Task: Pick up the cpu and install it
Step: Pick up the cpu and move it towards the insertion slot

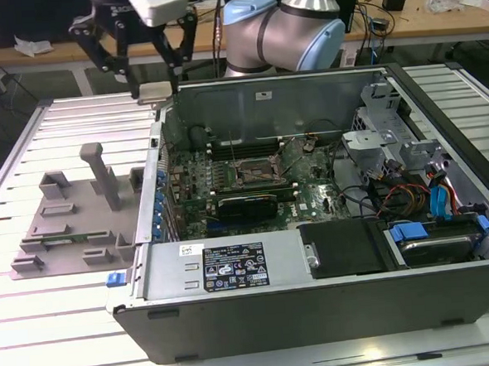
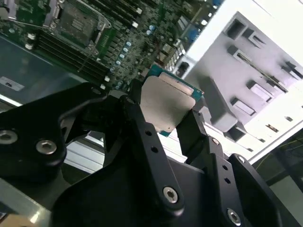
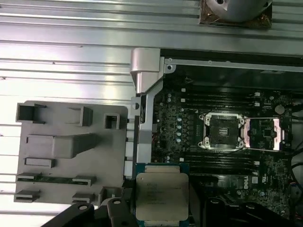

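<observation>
cpu (image 2: 165, 101), a small flat square chip with a silver-grey metal top and a green rim, sits pinched between the two black fingers of the gripper (image 2: 163, 118), one finger on each of two opposite edges. In the exterior view the cpu (image 1: 154, 93) hangs in the air, roughly level, above the far corner of the open grey metal computer case (image 1: 319, 311) on the exterior view's left, well above everything beneath it. The grey-and-blue robot arm (image 1: 293, 31) reaches in from behind the case.

In the first wrist view the cpu (image 3: 161, 194) lies over the case's side wall, between the grey plastic tray with upright posts (image 3: 71, 146) and the green motherboard (image 3: 189, 118). The dark square metal-rimmed socket frame (image 3: 222, 132) sits well apart from the chip, further into the board, with its hinged plate (image 3: 270, 135) folded open beside it.

In the exterior view the tray (image 1: 64, 219) rests flat on the ribbed silver tabletop (image 1: 38, 345), just beside the case on the exterior view's left. The case lies on its side with the board facing up, and the socket frame (image 1: 256, 176) shows near the middle of the board.
</observation>
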`<state>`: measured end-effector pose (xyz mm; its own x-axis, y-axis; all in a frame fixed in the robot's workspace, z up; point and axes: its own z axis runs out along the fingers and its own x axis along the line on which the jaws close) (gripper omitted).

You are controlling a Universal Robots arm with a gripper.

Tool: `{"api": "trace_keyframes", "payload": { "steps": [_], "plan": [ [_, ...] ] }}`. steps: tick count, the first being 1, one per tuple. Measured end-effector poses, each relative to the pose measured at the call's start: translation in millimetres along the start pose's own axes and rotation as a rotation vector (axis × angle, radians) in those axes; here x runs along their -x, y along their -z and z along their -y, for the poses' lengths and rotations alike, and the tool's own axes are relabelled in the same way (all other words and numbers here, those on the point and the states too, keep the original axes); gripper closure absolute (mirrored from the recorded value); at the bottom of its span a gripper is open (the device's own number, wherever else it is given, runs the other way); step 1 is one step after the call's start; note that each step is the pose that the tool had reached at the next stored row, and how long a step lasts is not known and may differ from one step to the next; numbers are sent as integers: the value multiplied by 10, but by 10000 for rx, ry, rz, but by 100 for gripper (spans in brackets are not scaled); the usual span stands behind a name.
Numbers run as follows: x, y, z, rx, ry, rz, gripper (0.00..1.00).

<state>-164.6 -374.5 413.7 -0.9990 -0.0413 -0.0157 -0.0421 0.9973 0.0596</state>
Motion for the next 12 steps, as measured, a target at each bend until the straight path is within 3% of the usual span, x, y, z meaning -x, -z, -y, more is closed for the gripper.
{"api": "trace_keyframes", "payload": {
  "steps": [9, 11, 12],
  "plan": [
    [466, -6, 23, 2, -3, -55, 46],
    [678, -8, 32, 3, -6, -78, 46],
    [729, -9, 34, 3, -6, -83, 46]
  ]
}}
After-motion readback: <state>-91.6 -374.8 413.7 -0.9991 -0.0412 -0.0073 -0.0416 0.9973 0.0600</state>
